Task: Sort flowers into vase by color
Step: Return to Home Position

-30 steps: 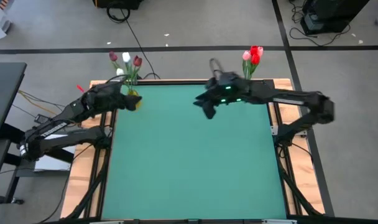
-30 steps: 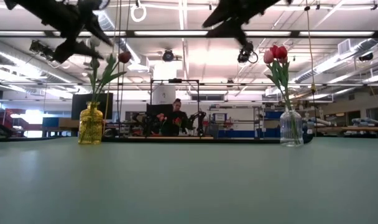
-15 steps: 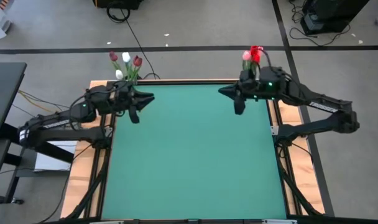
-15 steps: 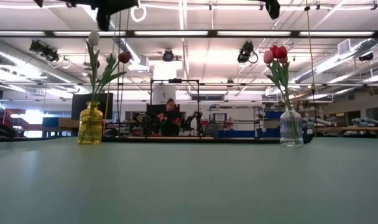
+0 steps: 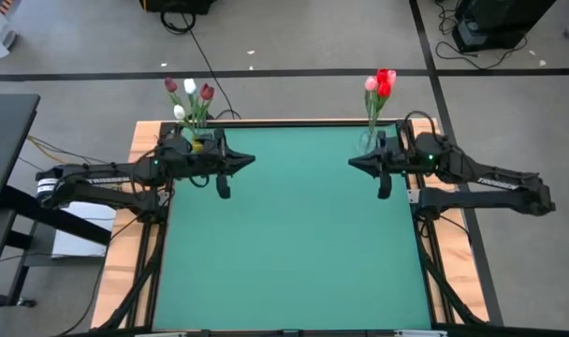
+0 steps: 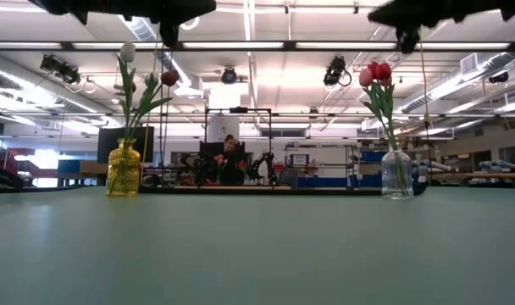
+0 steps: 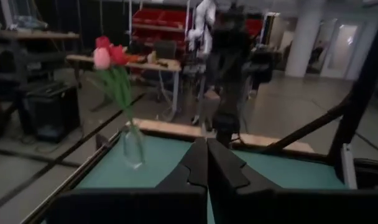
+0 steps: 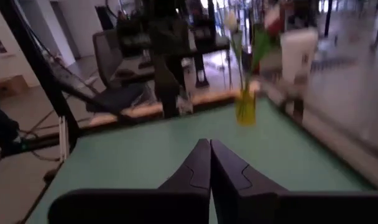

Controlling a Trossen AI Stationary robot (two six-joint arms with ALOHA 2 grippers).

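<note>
Left tool (image 5: 251,161): fingers pressed together, holding nothing, held above the green desk (image 5: 294,243), tips pointing toward the right tool.

Yellow vase (image 5: 199,142): stands just off the left tool's wrist, on its far-edge side, at the desk's corner. It holds the white and dark red flowers (image 5: 190,87), stems upright, heads slightly spread.

Clear vase (image 5: 370,142): just beyond the right tool's wrist, on the same far-edge side. It holds the pink and bright red flowers (image 5: 385,82), heads bunched close.

Right tool (image 5: 353,164): fingers pressed together, empty, above the desk. Tips face the left tool, well apart from it across the desk's middle.
</note>
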